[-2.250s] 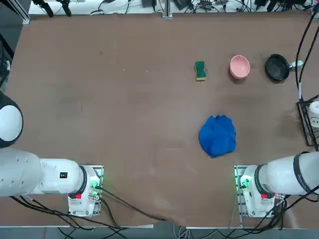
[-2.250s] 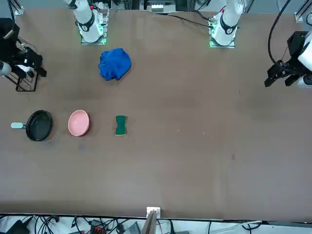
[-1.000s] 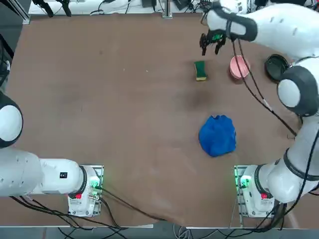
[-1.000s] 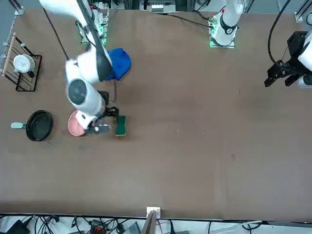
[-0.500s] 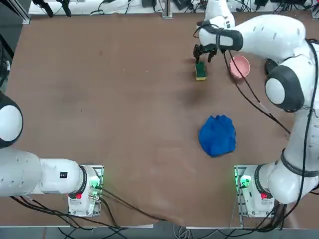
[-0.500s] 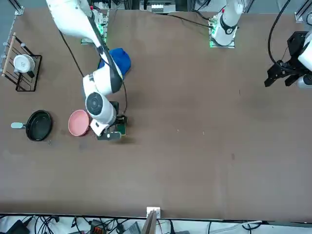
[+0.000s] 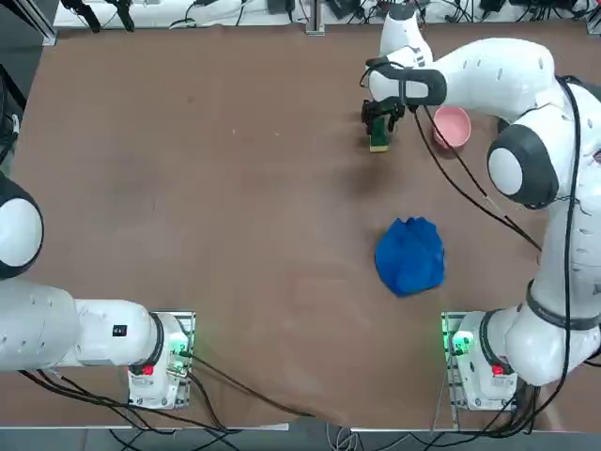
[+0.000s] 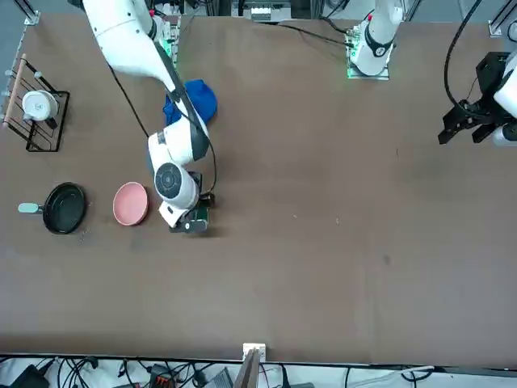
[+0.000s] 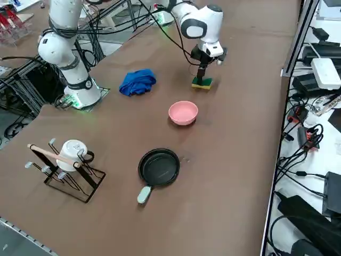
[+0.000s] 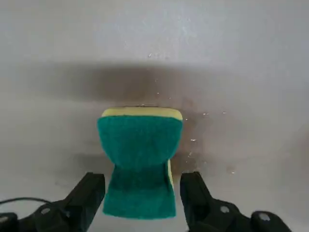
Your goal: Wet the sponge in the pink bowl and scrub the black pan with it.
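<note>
Lowering onto the sponge (image 10: 139,162) is the step in hand: the right gripper (image 10: 142,195) hangs just above it, its fingers (image 10: 89,193) spread wide to either side of the narrow waist, holding nothing yet. To do it well, I judge the fingers should drop until their tips flank that pinched middle, then close gently, since the foam will likely squash and could tip if caught only at one end. The sponge lies flat on the brown worktop (image 7: 235,216), a coarse green face up with a thin yellow layer under it. Just beside it sits the smooth pink bowl (image 7: 452,126), round and shallow; the black pan (image 9: 159,167) with its pale handle lies beyond the bowl.
</note>
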Robot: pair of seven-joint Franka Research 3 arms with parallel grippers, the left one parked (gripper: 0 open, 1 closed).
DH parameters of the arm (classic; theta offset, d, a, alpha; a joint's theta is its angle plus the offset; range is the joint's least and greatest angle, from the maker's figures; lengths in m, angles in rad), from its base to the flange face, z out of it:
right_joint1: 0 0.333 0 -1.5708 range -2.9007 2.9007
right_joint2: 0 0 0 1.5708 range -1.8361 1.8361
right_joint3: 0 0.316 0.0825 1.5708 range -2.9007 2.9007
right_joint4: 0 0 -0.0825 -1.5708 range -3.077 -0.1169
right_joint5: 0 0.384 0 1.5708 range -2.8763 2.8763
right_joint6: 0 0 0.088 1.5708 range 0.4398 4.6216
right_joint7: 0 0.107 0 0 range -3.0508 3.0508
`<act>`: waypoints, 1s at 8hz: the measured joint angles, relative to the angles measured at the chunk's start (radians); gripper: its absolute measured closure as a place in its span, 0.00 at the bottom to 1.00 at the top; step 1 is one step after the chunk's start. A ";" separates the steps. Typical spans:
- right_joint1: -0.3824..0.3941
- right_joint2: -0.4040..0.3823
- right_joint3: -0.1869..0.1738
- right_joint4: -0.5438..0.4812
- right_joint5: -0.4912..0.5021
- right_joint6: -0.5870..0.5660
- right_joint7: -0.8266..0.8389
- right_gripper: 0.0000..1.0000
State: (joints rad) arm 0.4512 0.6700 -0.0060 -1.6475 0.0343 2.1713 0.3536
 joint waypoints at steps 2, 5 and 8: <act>0.000 0.003 0.000 0.000 0.000 0.010 0.000 0.15; 0.000 0.006 0.000 0.000 0.000 0.019 0.000 0.81; 0.002 0.014 0.000 0.000 0.000 0.026 0.001 0.93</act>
State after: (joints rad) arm 0.4534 0.6835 -0.0062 -1.6473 0.0343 2.1972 0.3545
